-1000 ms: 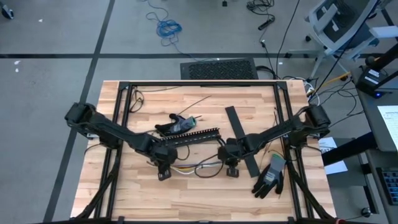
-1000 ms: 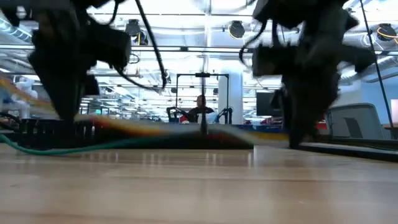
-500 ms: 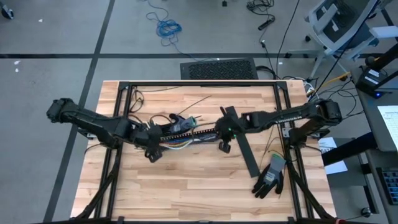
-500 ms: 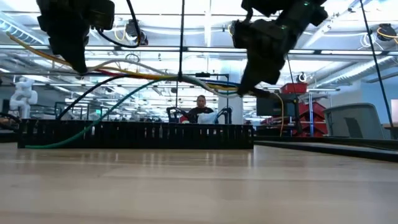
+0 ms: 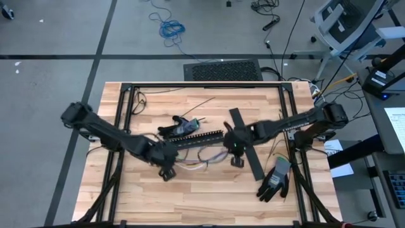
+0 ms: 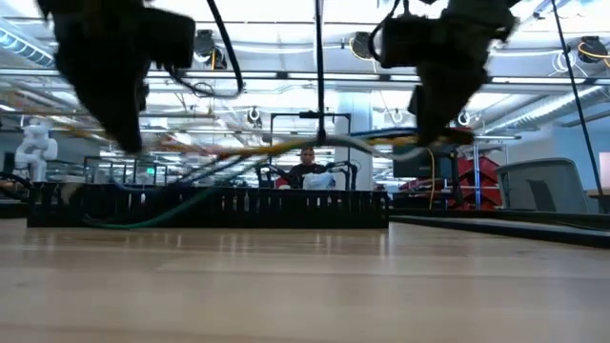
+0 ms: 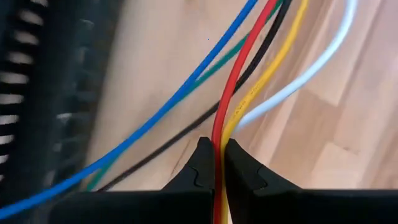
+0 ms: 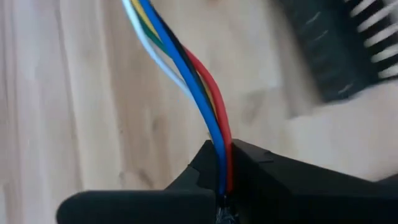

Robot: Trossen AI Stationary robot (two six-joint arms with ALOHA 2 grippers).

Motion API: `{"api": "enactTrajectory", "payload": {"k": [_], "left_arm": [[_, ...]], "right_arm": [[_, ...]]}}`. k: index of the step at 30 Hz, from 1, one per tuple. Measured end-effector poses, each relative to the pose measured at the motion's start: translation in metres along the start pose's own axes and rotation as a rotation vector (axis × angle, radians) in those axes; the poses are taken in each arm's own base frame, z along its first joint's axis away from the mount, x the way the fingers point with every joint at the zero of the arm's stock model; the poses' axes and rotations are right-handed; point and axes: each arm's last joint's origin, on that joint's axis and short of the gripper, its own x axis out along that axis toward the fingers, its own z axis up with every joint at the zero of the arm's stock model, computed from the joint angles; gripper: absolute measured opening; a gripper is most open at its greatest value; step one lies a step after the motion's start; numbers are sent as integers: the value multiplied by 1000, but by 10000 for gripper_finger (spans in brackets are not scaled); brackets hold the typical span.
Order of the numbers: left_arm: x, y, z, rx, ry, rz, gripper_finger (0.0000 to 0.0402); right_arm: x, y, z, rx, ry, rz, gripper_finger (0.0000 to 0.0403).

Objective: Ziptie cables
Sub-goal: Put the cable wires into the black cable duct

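Left gripper (image 7: 219,163) is clamped on the cables (image 5: 199,158) at their left end; right gripper (image 8: 225,167) is clamped on their right end. Cables hang between both grippers, above the table (image 5: 190,196), just near of the black slotted duct (image 5: 197,138).

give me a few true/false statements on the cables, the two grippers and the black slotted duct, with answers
1. The left gripper is shut on the cables. True.
2. The right gripper hangs open, holding nothing. False: its fingers pinch the cables' other end.
3. The cables lie tucked inside the black slotted duct. False: they hang between the grippers, on the near side of the duct.
4. A glove lies on the table by the right arm. True.
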Motion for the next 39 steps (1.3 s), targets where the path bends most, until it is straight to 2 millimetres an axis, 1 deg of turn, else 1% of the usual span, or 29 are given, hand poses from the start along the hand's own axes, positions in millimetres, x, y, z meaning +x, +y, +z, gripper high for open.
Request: {"api": "enactTrajectory", "payload": {"k": [2,6,9,11,13,15,17,20,24,26,28,31,33,36,39], "left_arm": [[18,-5,-1,40,21,15,15],[50,-10,3,122,29,16,24],[67,-11,8,184,51,-35,55],[70,-9,11,203,77,-61,84],[71,-4,15,227,106,-100,117],[66,-1,20,256,115,-136,150],[58,2,27,270,112,-152,182],[39,1,43,304,75,-167,222],[18,-1,61,346,8,-188,259],[13,-3,69,377,-43,-209,272],[14,-6,75,419,-111,-233,282],[33,-6,83,454,-141,-226,291],[49,-3,86,438,-131,-217,293],[68,-1,92,425,-140,-239,293],[88,-1,91,423,-113,-257,293]], "right_arm": [[9,7,-10,24,25,5,0],[25,8,-30,91,65,-3,0],[30,10,-40,105,85,-6,0],[32,11,-43,100,89,-4,0],[33,12,-43,118,78,5,0],[34,14,-43,120,64,8,0],[37,15,-41,122,46,15,0],[40,16,-41,135,52,13,0],[46,15,-42,135,66,3,0],[49,15,-42,127,70,0,0],[52,15,-42,125,75,-2,0],[53,15,-41,126,73,-1,0],[53,15,-40,132,67,1,0],[53,14,-39,138,63,2,0],[53,12,-38,137,55,5,0]]}}
